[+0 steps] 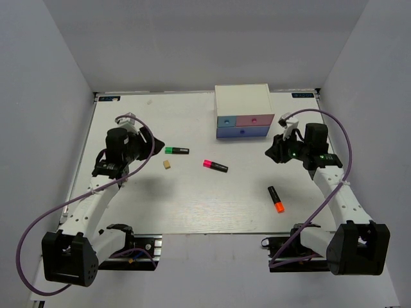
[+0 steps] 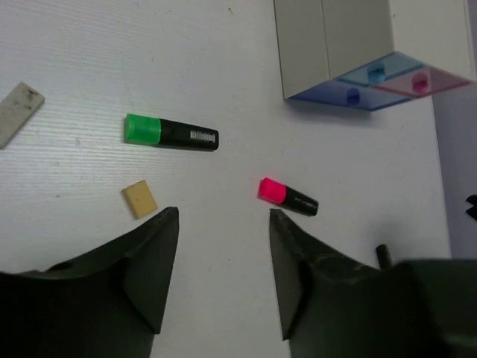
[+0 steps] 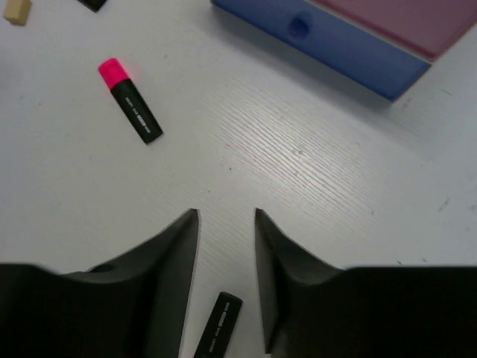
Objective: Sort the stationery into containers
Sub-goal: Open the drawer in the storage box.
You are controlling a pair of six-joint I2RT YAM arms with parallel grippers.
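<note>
Your left pincer (image 2: 223,216) is open wide and has nothing in it. It hangs above the tabletop (image 1: 192,205) on the left side. The little tan block (image 2: 140,199) lies well below its fingers. The green marker (image 2: 171,133) lies just past the block, flat on the tabletop.

The pink marker (image 1: 215,166) lies flat near the middle, between your two arms. The orange marker (image 1: 276,199) lies flat too, nearer to your right arm and well apart from the others.

Your right pincer (image 3: 226,216) is open about a quarter of the way and holds nothing. It hangs well above the tabletop, near the front right corner of the white box (image 1: 243,99).

The box stands at the far side. Its small blue drawer (image 1: 226,120), pink drawer (image 1: 255,119) and wide blue-purple drawer (image 1: 243,131) all look shut.
</note>
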